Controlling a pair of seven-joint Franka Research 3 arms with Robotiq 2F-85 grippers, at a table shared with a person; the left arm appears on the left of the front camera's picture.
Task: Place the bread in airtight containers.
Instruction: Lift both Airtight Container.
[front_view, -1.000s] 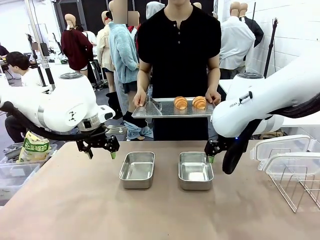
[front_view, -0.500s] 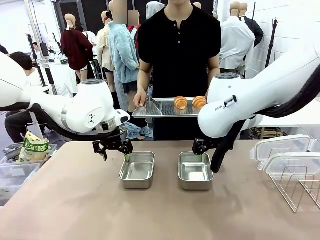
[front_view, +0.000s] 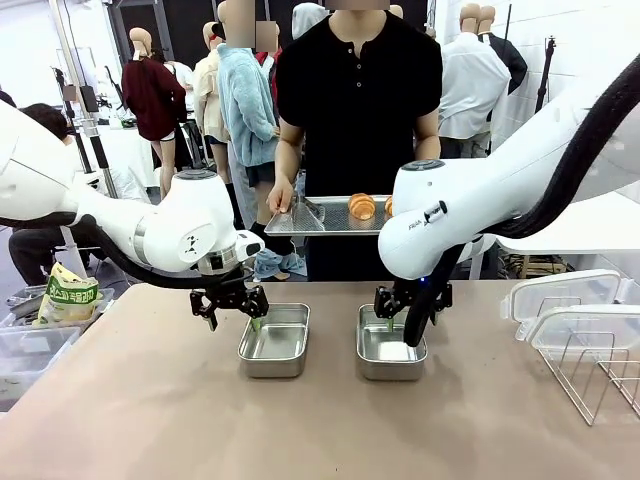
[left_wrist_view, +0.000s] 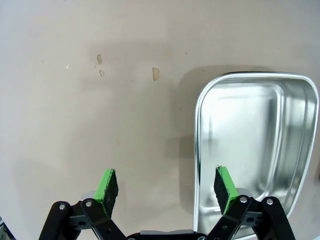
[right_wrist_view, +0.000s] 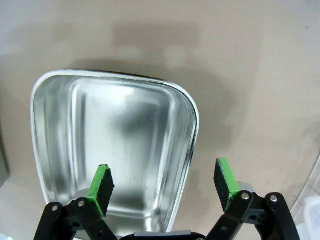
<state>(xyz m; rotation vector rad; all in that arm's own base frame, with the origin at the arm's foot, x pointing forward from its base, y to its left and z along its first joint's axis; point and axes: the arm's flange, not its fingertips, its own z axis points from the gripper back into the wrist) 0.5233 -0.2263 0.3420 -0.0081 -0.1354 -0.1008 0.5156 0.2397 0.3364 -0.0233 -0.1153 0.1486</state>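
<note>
Two empty steel airtight containers sit open mid-table, the left one (front_view: 274, 340) (left_wrist_view: 255, 150) and the right one (front_view: 391, 342) (right_wrist_view: 115, 150). My left gripper (front_view: 232, 308) (left_wrist_view: 167, 182) is open and straddles the left container's outer rim, one pad over the table and one over the tub. My right gripper (front_view: 405, 308) (right_wrist_view: 162, 182) is open and straddles the right container's outer rim the same way. The bread rests on a perforated tray (front_view: 320, 218) held by the person across the table. One croissant (front_view: 361, 206) shows whole; the other (front_view: 388, 205) is mostly behind my right arm.
Two translucent lids (front_view: 560, 295) (front_view: 590, 325) lie at the right edge beside a wire rack (front_view: 600, 375). A printed bag (front_view: 70, 295) and plastic bins stand off the table's left side. Bare tabletop lies in front of the containers.
Both arms have swung inward from the table's sides, bringing each gripper to its container's rim. My right arm now covers part of one croissant. Both grippers stayed open.
</note>
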